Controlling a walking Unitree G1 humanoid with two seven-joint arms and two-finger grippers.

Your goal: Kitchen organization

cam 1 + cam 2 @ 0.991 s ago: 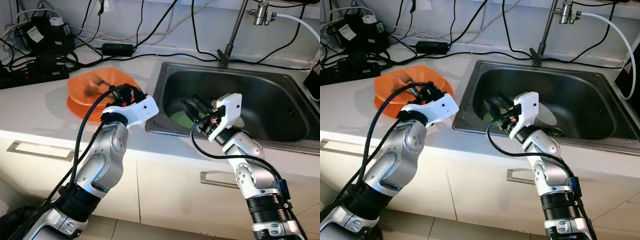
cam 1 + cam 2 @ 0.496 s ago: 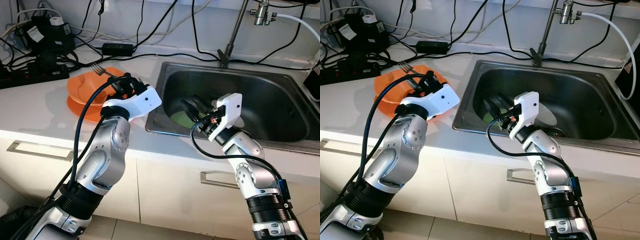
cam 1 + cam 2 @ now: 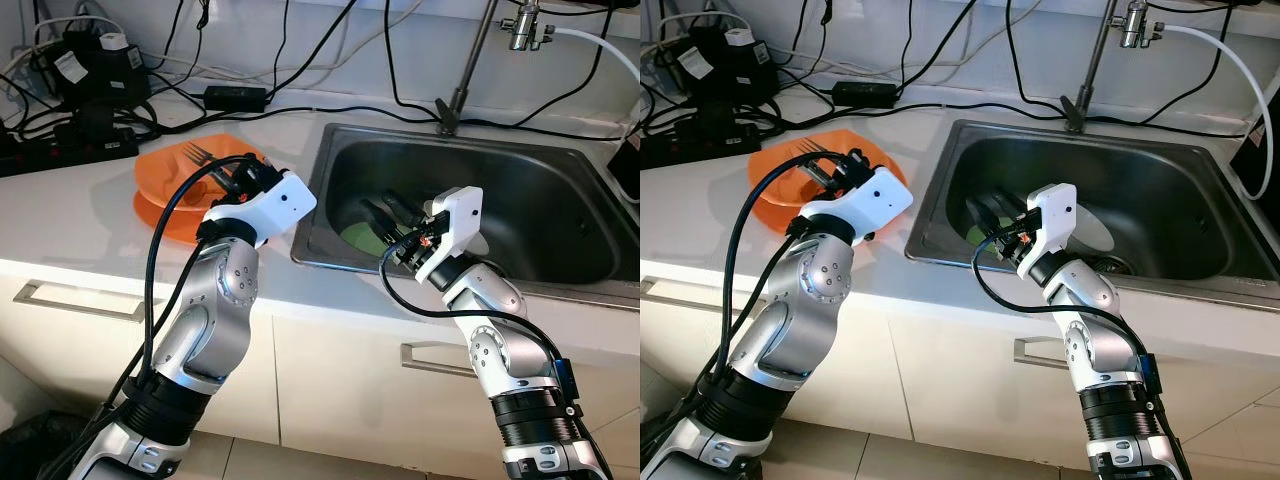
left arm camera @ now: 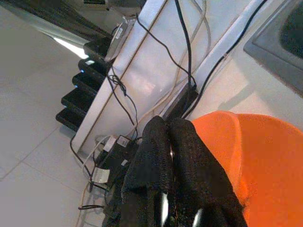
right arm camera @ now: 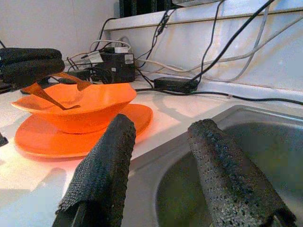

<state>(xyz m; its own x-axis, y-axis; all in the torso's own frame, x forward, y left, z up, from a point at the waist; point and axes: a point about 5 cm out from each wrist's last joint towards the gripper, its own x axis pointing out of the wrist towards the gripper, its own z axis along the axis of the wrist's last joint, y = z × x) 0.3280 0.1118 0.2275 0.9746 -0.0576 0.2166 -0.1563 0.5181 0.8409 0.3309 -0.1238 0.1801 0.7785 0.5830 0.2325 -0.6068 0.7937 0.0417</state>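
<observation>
Since a second ago your left tool has lifted the fork a little, pinched shut on its handle, tines at 10 o'clock over the orange bowl. Handle hidden by fingers. Right tool gapes wide at the sink rim; green dish half-hidden behind it.

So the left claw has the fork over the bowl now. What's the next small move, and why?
Probably swing the left claw toward the sink, keeping its grip. It is shut on the fork, which it holds over the orange bowl, tines down. The sink lies just to its right, where the open right claw hovers.
</observation>
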